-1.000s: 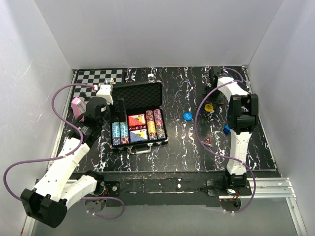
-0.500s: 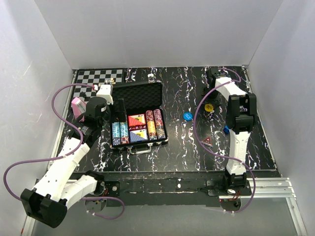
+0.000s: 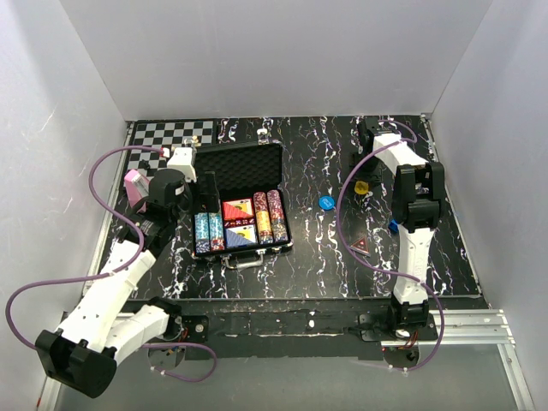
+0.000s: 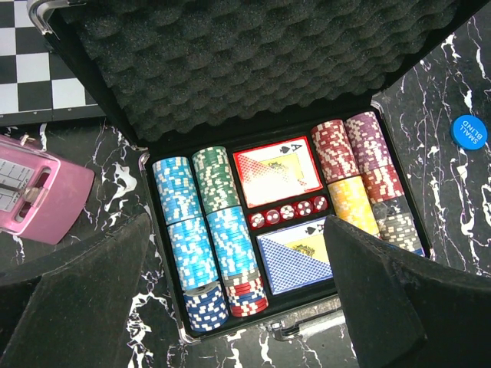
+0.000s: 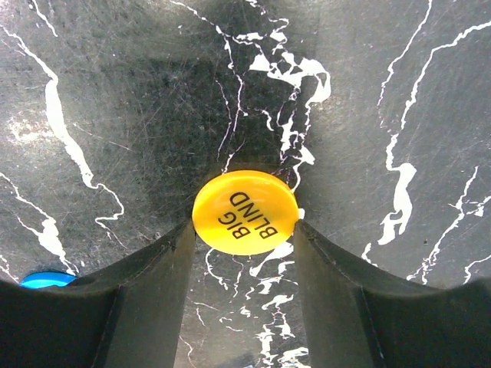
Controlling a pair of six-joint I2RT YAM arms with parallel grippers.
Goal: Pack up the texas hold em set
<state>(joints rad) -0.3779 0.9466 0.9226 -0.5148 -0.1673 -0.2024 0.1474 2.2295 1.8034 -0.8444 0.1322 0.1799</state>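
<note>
The black briefcase (image 3: 240, 201) lies open at centre left, its foam lid (image 4: 230, 61) up. Chip rows (image 4: 203, 222), a red deck (image 4: 278, 170), a blue deck (image 4: 295, 261) and red dice sit inside. My left gripper (image 4: 245, 307) is open and empty above the case's left side; it also shows in the top view (image 3: 208, 187). My right gripper (image 5: 244, 226) has both fingertips against the edges of the yellow BIG BLIND button (image 5: 245, 211), which lies on the table (image 3: 363, 187). A blue SMALL BLIND button (image 3: 326, 203) lies between case and right arm.
A chessboard (image 3: 171, 134) lies at the back left behind the case. A pink box (image 3: 134, 186) sits left of the case. A small blue cube (image 3: 394, 226) and a red triangular piece (image 3: 362, 247) lie near the right arm. White walls enclose the table.
The right arm has shifted slightly to the left over the yellow button. The left arm and the case have not moved.
</note>
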